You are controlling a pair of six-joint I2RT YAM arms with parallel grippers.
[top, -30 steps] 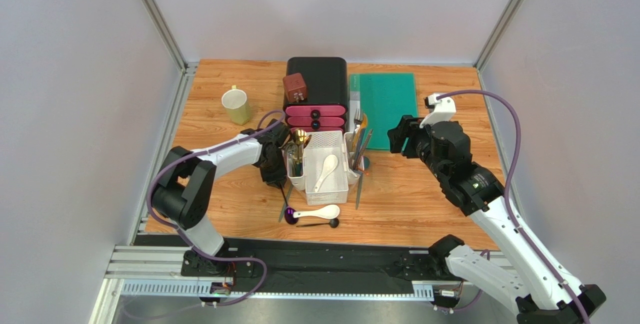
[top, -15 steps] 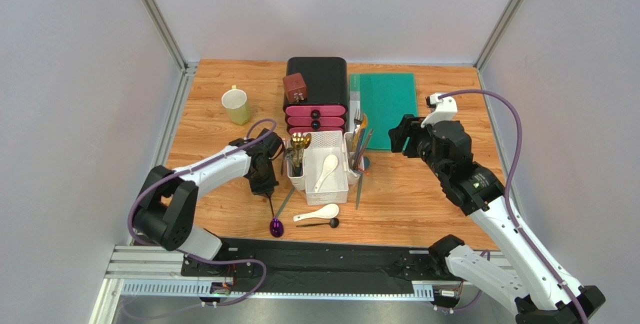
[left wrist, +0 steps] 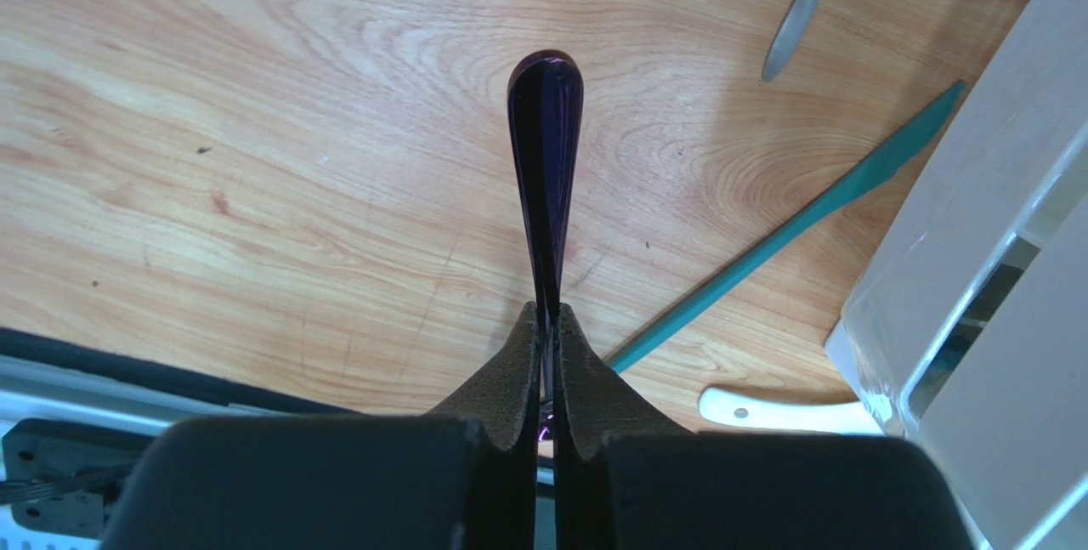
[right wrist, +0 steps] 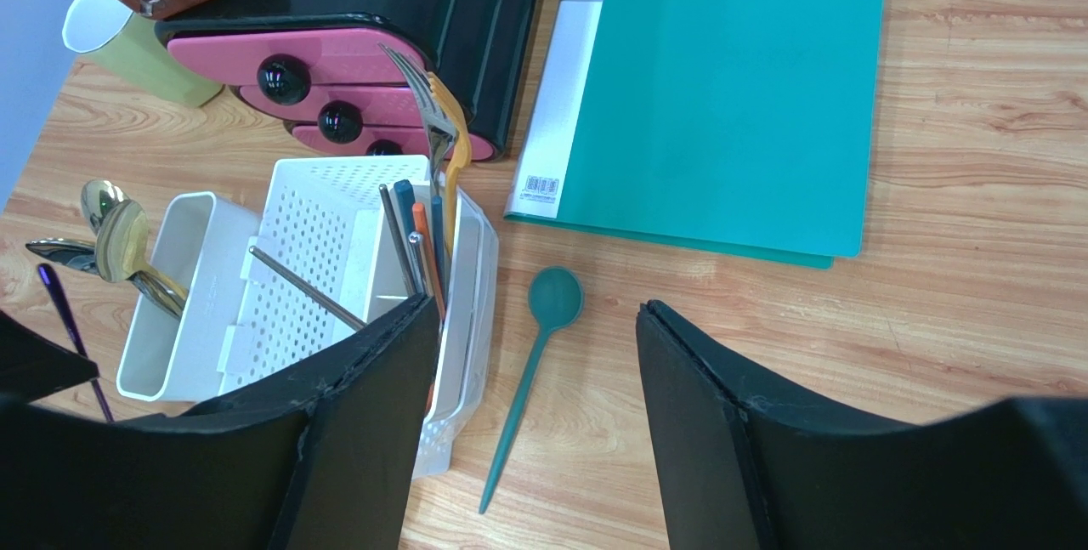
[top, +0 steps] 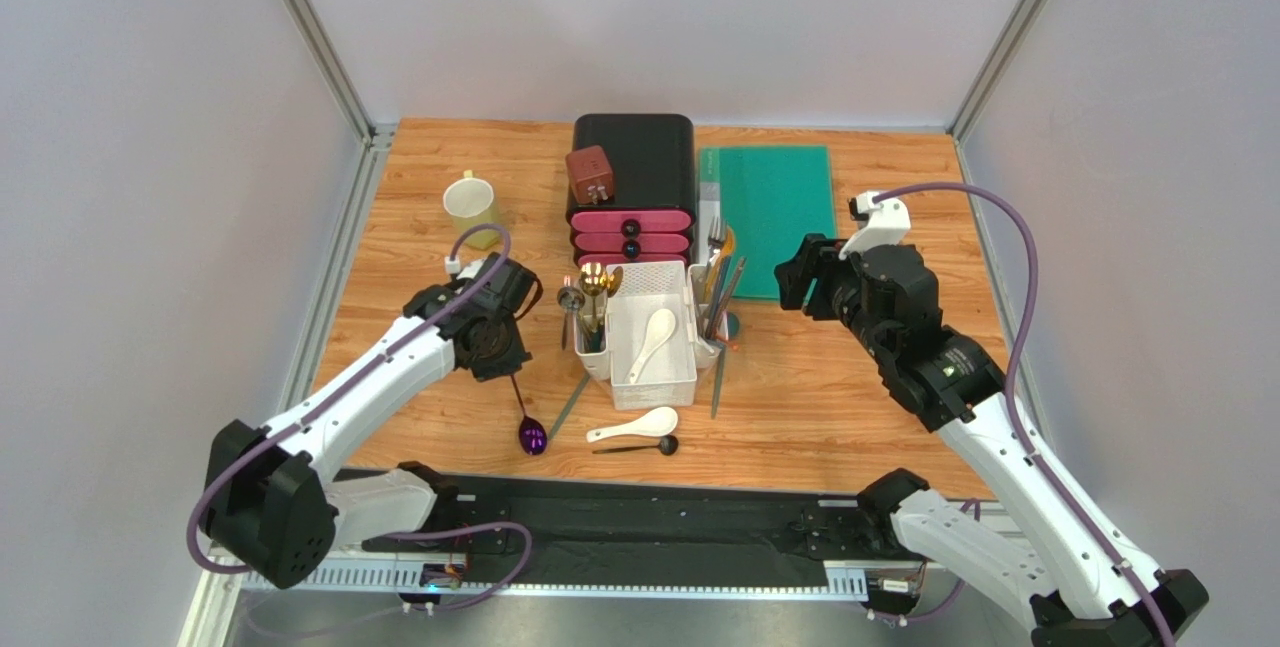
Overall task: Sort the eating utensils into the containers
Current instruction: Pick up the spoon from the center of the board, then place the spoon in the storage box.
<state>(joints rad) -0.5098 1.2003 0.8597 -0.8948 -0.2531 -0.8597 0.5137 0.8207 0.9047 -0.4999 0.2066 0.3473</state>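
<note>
We are mid-way through sorting one piece: the left pincer [left wrist: 547,327] is clenched tight on the thin stem of the purple spoon [left wrist: 545,155], with one rounded end of the spoon sticking out past the fingertips over bare wood. From above, the spoon hangs down out of the pincer towards the near edge of the desk [top: 436,422], left of the caddy [top: 676,377]; whether its bowl touches the wood we cannot tell. The right pincer [right wrist: 539,321] hovers with its jaws spread wide and nothing between them, above a teal spoon [right wrist: 536,372] lying just beside the caddy's right wall. A white ceramic spoon [top: 634,425] and a black spoon [top: 639,446] lie loose in front of the caddy, so we judge the task well short of finished. The step in hand, as we read it, is carrying the purple spoon to a bin. Next we would swing it right to the narrow left side bin [right wrist: 173,282], where the gold spoons [right wrist: 115,238] already stand, tip it upright, lower it past those handles without knocking them, and only then let go.
</note>
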